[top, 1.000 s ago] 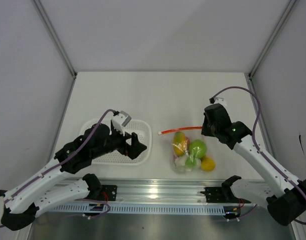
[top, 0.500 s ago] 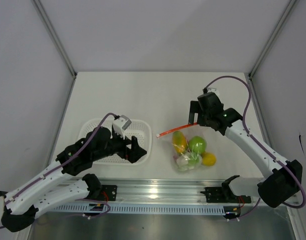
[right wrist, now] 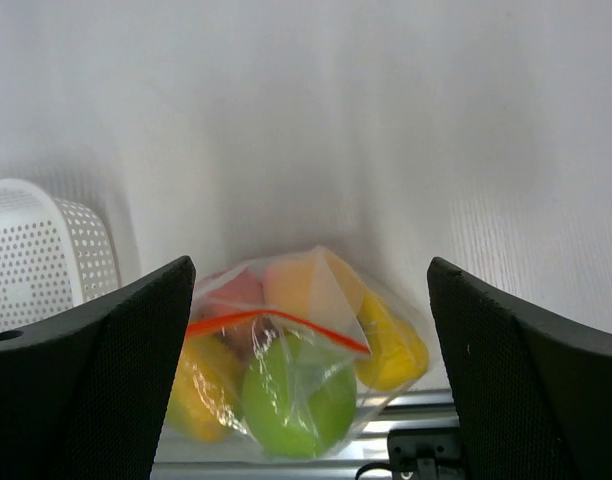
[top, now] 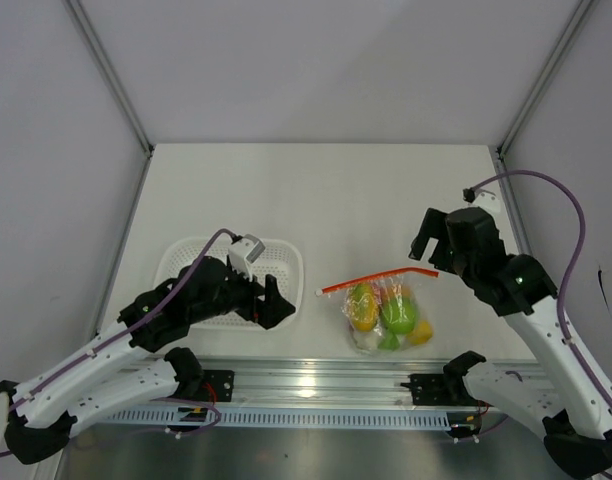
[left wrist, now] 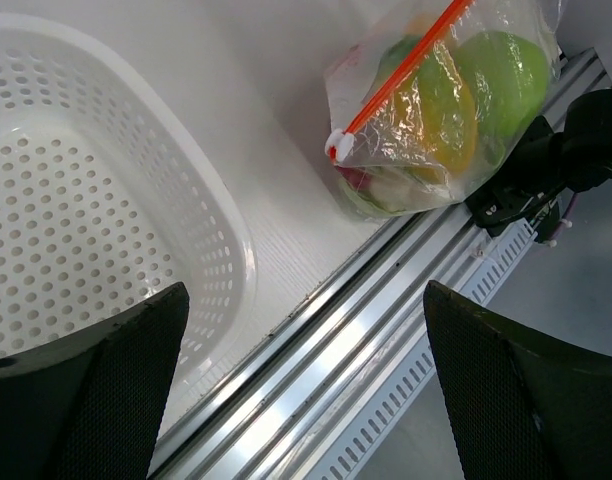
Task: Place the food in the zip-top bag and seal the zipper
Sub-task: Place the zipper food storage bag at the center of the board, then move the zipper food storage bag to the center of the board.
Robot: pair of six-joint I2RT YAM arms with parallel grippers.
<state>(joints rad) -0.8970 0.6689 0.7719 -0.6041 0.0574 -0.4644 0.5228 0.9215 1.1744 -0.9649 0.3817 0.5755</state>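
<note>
Right gripper (top: 429, 243): jaws spread, empty, just right of the clear floppy zip-top bag (top: 386, 305). Left gripper (top: 277, 300): spread, empty, left of bag, by white slotted plastic basket (top: 286, 255). Toy food (top: 398, 312) sits inside bag. The left wrist and top external views show the white tab (left wrist: 333, 148) ending the red-orange zipper (top: 376, 280). Cannot tell whether sealed.

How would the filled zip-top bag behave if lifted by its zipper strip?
Likely floppy: the zip-top bag is thin clear film wrinkled around the food. It would probably sag below the zipper under that load. Pushed, the rounded food may roll inside.
</note>
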